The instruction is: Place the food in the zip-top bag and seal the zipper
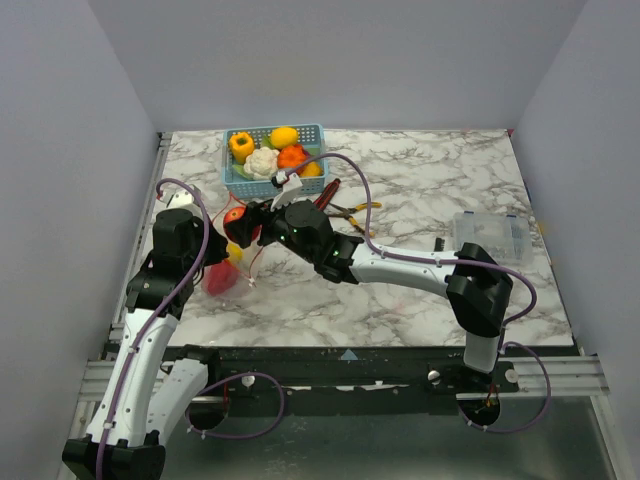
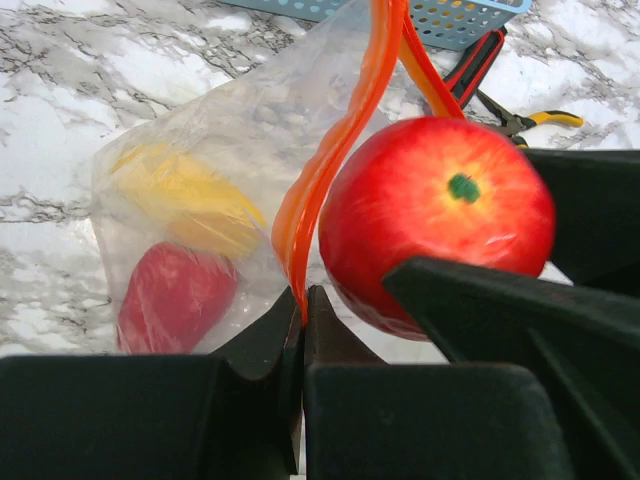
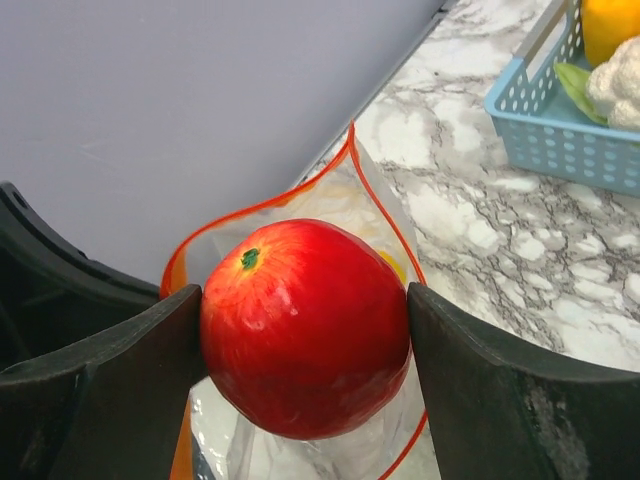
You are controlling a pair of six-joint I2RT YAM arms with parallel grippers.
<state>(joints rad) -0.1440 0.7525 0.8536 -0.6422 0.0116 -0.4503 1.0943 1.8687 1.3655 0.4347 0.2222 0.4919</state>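
My right gripper (image 3: pixel 305 330) is opening around a glossy red toy apple (image 3: pixel 305 325) over the open mouth of the clear zip-top bag (image 3: pixel 375 215). The apple also shows in the top view (image 1: pixel 237 222) and the left wrist view (image 2: pixel 435 220). My left gripper (image 2: pixel 303 300) is shut on the bag's red-orange zipper strip (image 2: pixel 345 130) and holds the mouth up. Inside the bag (image 2: pixel 190 200) lie a yellow food piece (image 2: pixel 185 200) and a red one (image 2: pixel 175 295). More food lies in the blue basket (image 1: pixel 272 158).
Red-handled pliers (image 1: pixel 328 195) and yellow-handled pliers (image 1: pixel 358 210) lie just right of the basket. A clear plastic box (image 1: pixel 490 235) sits at the right. The left wall stands close behind the bag.
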